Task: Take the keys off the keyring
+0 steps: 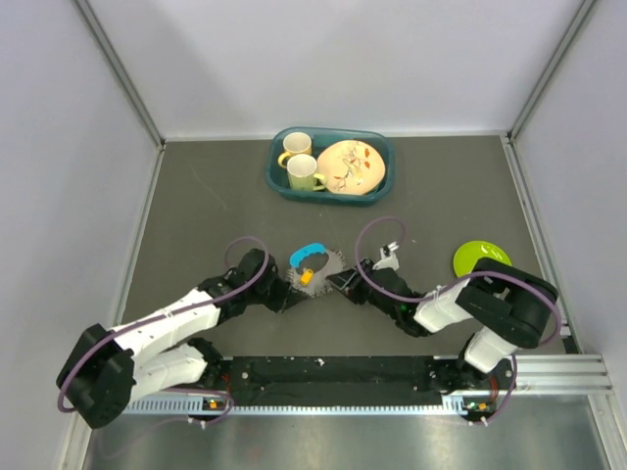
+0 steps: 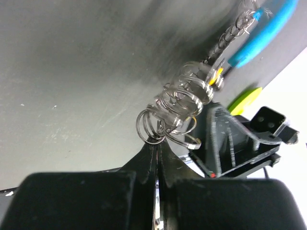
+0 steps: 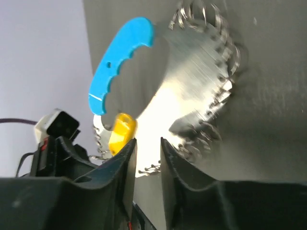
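Grey table (image 1: 441,196), keys (image 1: 315,266) lengthwise left-to-right

No lettering, brand, number or sign can be read in any of the three views. The plate (image 1: 350,166) in the teal tub (image 1: 277,182) on the desk carries a painted pattern in reddish strokes. It is too small to tell whether it includes any writing.
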`<state>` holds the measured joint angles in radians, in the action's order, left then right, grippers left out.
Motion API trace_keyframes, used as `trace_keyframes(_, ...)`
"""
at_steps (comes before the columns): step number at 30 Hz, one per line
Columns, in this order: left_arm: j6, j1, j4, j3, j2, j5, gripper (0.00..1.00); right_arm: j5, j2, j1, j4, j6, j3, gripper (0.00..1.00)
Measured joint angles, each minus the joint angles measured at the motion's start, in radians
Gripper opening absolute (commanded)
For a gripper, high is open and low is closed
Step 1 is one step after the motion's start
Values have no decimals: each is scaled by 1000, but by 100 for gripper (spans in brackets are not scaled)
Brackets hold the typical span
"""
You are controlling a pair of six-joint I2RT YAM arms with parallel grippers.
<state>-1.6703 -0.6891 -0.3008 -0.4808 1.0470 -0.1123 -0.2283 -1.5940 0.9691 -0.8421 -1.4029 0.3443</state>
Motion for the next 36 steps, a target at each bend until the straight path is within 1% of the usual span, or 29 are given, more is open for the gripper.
trace_keyframes(2, 35, -6, 29, 16, -2, -14, 0, 2, -4, -15, -96, 15, -26, 11)
trace_keyframes(4, 78, -7, 62, 29, -15, -29, 0, 2, -4, -31, -182, 41, -56, 9)
trace_keyframes(5, 94, -7, 82, 38, -26, -34, 0, 2, -4, -37, -231, 56, -72, 11)
trace_keyframes(6, 100, -7, 112, 53, -40, -40, 0, 3, -4, -42, -277, 72, -87, 15)
trace_keyframes(7, 103, -7, 142, 74, -60, -47, 0, 5, -4, -46, -303, 82, -95, 22)
trace_keyframes(8, 103, -8, 168, 97, -80, -53, 0, 12, -4, -50, -330, 89, -100, 35)
trace_keyframes(10, 90, -8, 204, 140, -113, -59, 0, 32, -4, -57, -370, 95, -103, 47)
trace_keyframes(14, 64, -8, 208, 167, -139, -58, 0, 69, 4, -57, -387, 67, -116, 55)
trace_keyframes(16, 59, -8, 207, 167, -149, -51, 0, 79, 31, -55, -366, 63, -142, 58)
trace_keyframes(18, 43, -8, 204, 166, -150, -49, 0, 88, 92, -52, -300, 64, -168, 62)
trace_keyframes(19, 32, -8, 200, 166, -150, -48, 0, 90, 120, -50, -264, 60, -173, 67)
trace_keyframes(22, -16, -8, 195, 166, -140, -49, 0, 92, 233, -40, -126, 14, -179, 75)
trace_keyframes(25, -62, -8, 195, 166, -125, -53, 0, 74, 352, 1, 23, -25, -178, 78)
trace_keyframes(27, -86, -8, 195, 166, -121, -52, 0, 50, 403, 30, 115, -45, -171, 79)
trace_keyframes(31, -131, -13, 200, 166, -121, -53, 0, 2, 426, 58, 208, -99, -168, 83)
trace_keyframes(34, -155, -18, 214, 166, -121, -53, 0, -14, 393, 59, 209, -135, -174, 85)
trace_keyframes(36, -166, -23, 223, 166, -121, -56, 0, -18, 340, 59, 183, -147, -177, 85)
